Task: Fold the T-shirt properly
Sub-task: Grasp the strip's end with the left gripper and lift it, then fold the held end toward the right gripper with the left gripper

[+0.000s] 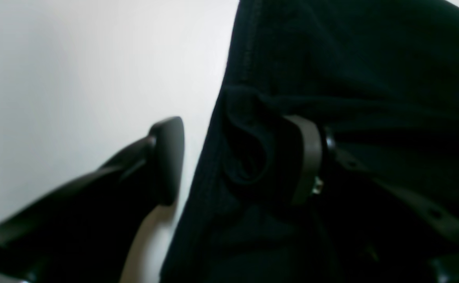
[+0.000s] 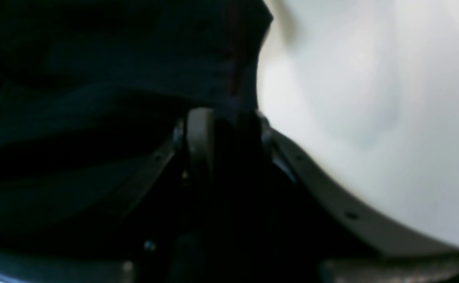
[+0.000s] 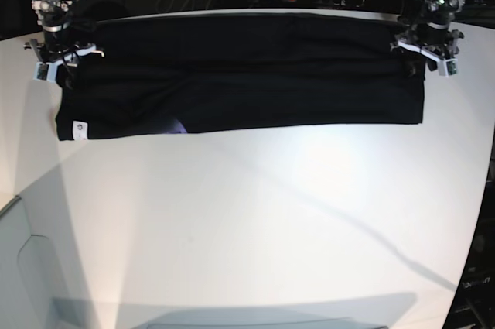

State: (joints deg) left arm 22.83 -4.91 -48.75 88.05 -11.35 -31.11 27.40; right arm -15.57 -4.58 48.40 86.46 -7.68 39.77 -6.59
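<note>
White desk (image 3: 255,221) carries the T-shirt (image 3: 247,73), folded into a long black band along the far edge, white tag (image 3: 77,128) near its left end. Left end effector (image 1: 237,161) stands part open, the cloth edge between its jaws. Right end effector (image 2: 229,118): jaws close-set at the cloth edge; grip cannot be told.

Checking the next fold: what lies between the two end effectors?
In the base view, only the T-shirt spans from the left end effector to the right end effector, lying flat on the table.
</note>
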